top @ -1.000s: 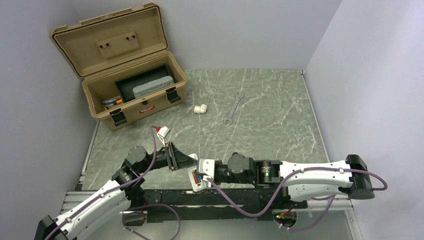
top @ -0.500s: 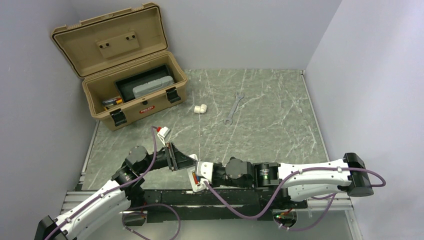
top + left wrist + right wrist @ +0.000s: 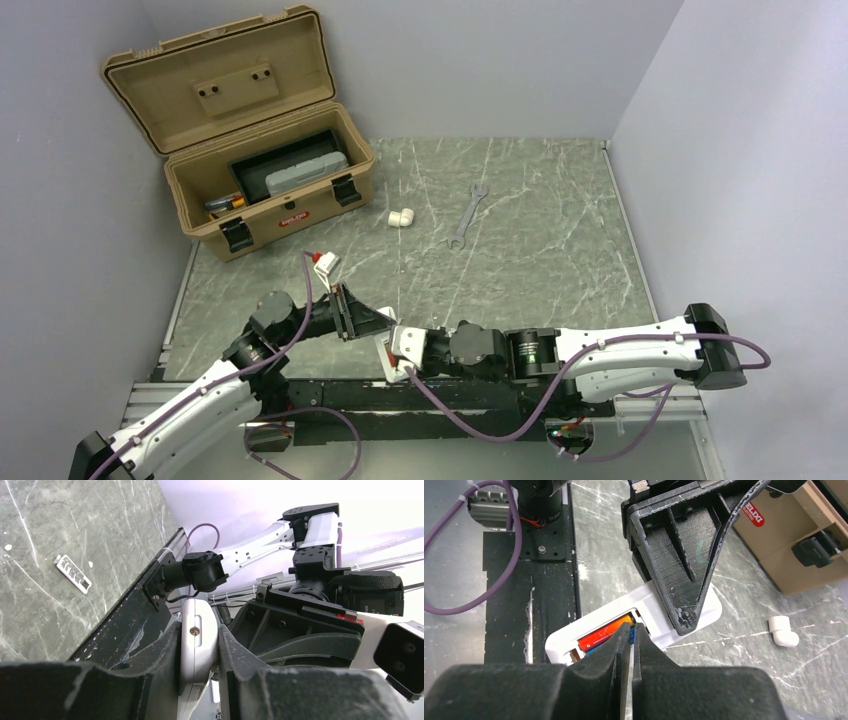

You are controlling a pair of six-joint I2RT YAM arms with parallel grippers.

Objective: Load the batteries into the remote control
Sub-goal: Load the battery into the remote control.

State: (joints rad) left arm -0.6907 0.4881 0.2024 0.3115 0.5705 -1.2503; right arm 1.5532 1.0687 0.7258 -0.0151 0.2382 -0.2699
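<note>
At the table's near edge, left gripper (image 3: 199, 650) is clamped on the remote control (image 3: 711, 609). Right gripper (image 3: 632, 629), fingers together, meets the orange-red battery (image 3: 601, 634) lying in the back recess.

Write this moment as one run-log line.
left gripper: shut on slim white plastic remote control | right gripper: shut, tips at orange-red cylindrical battery in remote's open recess | contact: cannot tell

Top view looks down from above and behind the arm bases, over the whole surface (image 3: 520, 230); left wrist view faces the right arm (image 3: 320, 530) at close range; right wrist view looks steeply down; all three share the remote control (image 3: 386, 360).
</note>
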